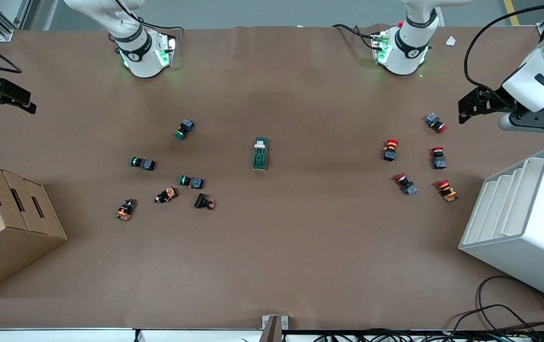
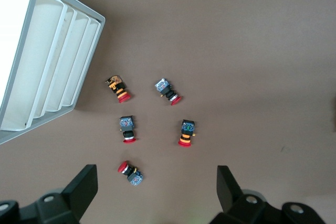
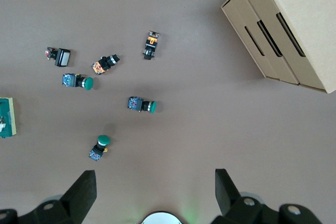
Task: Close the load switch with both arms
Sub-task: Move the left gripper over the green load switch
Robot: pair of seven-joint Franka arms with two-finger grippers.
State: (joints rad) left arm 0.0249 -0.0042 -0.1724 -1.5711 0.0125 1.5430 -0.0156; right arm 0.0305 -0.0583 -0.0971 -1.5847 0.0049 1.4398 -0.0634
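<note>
The load switch [image 1: 260,154] is a dark green block with a cream lever at the end toward the arm bases. It lies flat at the middle of the table and shows partly at the edge of the right wrist view [image 3: 6,117]. The left wrist view does not show it. My left gripper [image 1: 464,110] hangs open over the table at the left arm's end, above the red-capped buttons, its fingers [image 2: 84,187] wide apart around nothing. My right gripper [image 1: 27,102] hangs open over the right arm's end, its fingers [image 3: 81,190] likewise apart and holding nothing.
Several red-capped push buttons [image 1: 390,149] lie scattered toward the left arm's end, beside a white slotted rack [image 1: 523,223]. Green-capped and black buttons [image 1: 191,181] lie toward the right arm's end, near a cardboard box [image 1: 1,223]. Cables [image 1: 514,318] trail at the front edge.
</note>
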